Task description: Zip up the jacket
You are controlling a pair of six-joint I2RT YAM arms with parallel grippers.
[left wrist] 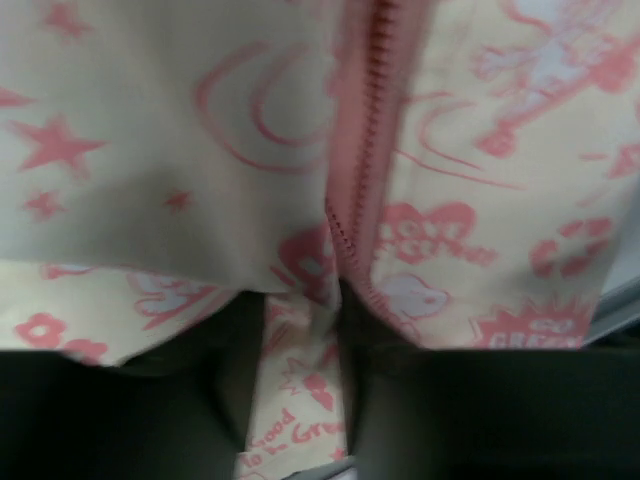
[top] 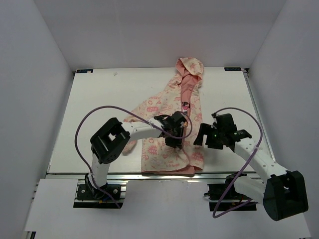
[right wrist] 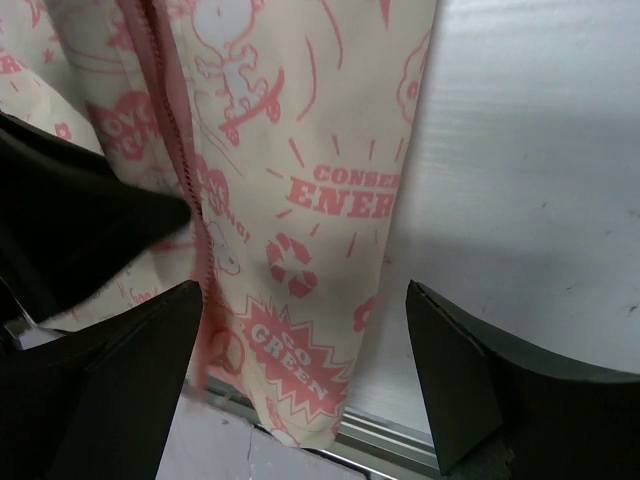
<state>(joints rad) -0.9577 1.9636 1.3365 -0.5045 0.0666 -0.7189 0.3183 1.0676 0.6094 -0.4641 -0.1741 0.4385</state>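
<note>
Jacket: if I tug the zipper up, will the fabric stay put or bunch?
Probably bunches: the jacket lies limp and creased, so it looks floppy. It seems thin and light, and the table looks smooth, so it may slide unless something pins it down.

The jacket [right wrist: 300, 150] is seen lying on the white table [right wrist: 530, 150]; its cream fabric is printed in pink with a "GO GREEN" burst, a recycling sign and a skateboarding figure; the pink zipper strip [right wrist: 175, 130] is run from the top left down toward the near hem, teeth being shown along it; the near corner of the fabric is laid over a metal edge rail [right wrist: 400, 435]; the right gripper [right wrist: 305, 292] is held spread wide, one dark finger [right wrist: 130, 380] placed just beside the zipper, the other over bare table; a black shape [right wrist: 70, 230] is seen over the fabric left of the zipper.
</note>
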